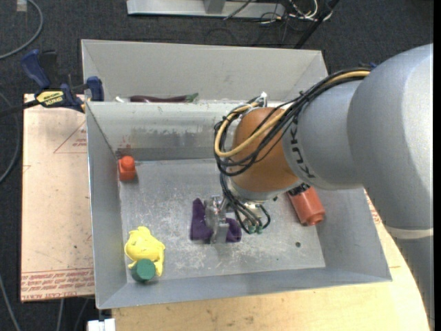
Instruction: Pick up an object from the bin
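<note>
Reaching in from the right, my arm (386, 136) bends down to the middle of the bin (103, 205), gripper (219, 227) low against one purple piece (200, 225). Whether my jaws are clenched or released, I cannot tell. "KU" reads on my grey shell. Elsewhere lie one orange block (127, 169), one red cylinder (306, 206), one yellow toy (142, 245) and one green disc (143, 272).

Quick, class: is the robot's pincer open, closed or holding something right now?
Pincer: cannot be told; it sits low at the purple object near the middle of the bin.
</note>
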Robot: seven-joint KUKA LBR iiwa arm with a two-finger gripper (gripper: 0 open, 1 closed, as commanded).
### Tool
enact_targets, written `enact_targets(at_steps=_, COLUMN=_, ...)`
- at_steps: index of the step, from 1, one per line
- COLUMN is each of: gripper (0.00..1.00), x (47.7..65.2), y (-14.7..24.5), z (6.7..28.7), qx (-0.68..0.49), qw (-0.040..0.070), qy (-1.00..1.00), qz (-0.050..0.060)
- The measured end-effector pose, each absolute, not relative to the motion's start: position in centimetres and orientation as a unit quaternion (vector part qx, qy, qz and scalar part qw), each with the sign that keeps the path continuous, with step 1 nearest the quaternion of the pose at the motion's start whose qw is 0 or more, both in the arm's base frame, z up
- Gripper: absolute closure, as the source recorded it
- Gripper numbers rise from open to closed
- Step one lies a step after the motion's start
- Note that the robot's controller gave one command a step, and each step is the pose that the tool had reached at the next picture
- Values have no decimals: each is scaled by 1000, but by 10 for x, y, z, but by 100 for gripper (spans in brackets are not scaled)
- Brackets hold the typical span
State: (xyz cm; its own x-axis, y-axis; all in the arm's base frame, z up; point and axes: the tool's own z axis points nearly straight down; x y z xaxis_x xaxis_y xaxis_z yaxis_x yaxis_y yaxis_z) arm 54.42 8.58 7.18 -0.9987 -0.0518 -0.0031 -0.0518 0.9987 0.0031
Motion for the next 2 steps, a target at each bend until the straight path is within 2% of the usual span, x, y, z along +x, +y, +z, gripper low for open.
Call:
enact_targets(at_steps=1, gripper=100, x=541, y=84, z=155, qx=-10, qw=3, qy=1000, qz=2)
enact_targets(at_steps=2, gripper=100, x=541, y=84, z=155, qx=-10, qw=3, qy=1000, qz=2)
